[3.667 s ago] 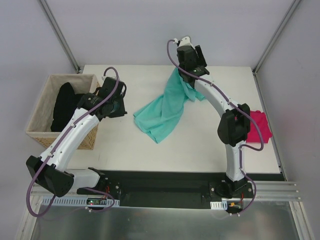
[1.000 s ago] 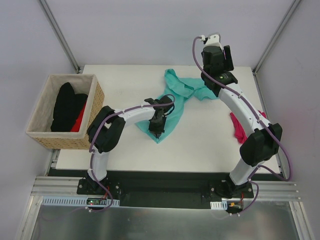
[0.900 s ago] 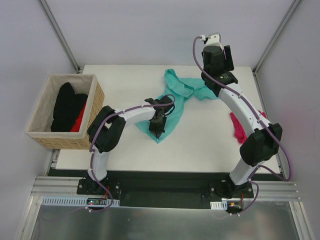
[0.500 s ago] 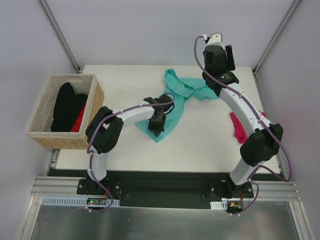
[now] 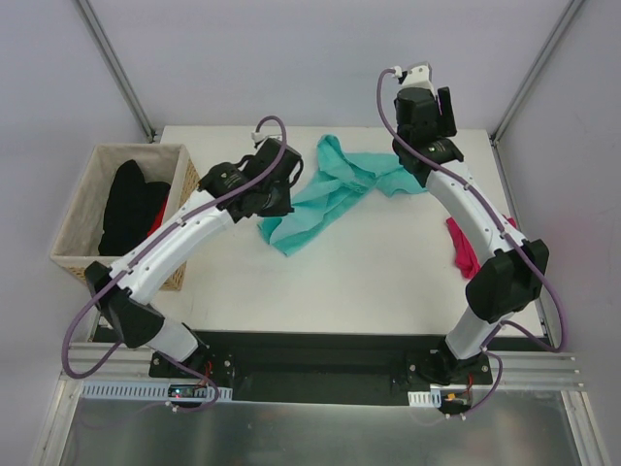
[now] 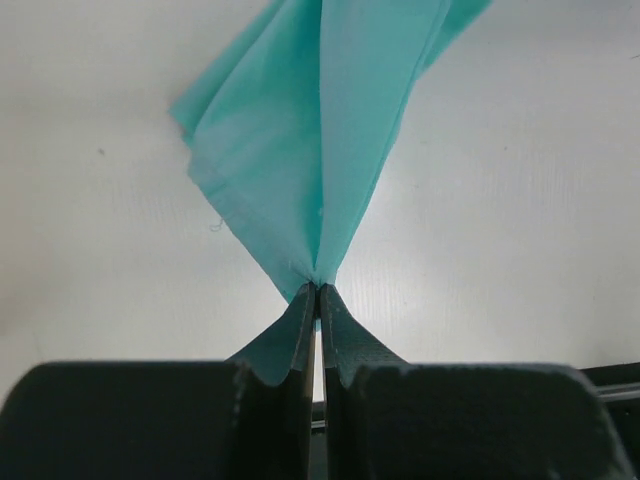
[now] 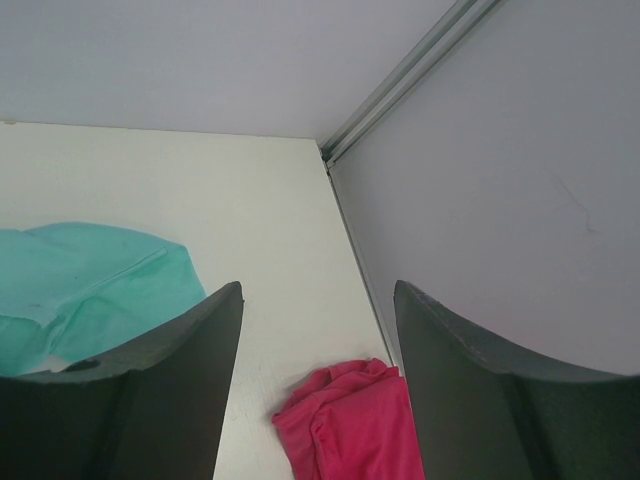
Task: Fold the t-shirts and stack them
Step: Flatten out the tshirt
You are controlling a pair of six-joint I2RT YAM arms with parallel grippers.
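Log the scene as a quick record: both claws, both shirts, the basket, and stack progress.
left claw: shut, pinching an edge of the teal shirt
right claw: open, empty, raised over the far right corner of the table
teal shirt: unfolded, bunched across the far middle of the table
pink shirt: crumpled near the right edge, apart from the teal one, not held
basket: at the table's left side, dark clothes inside
stack: none yet

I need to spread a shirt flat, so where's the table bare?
Bare: the wide near strip of table between the teal t-shirt and the front edge, rightward to the magenta t-shirt. Crowded: far middle, where the left gripper pinches it.
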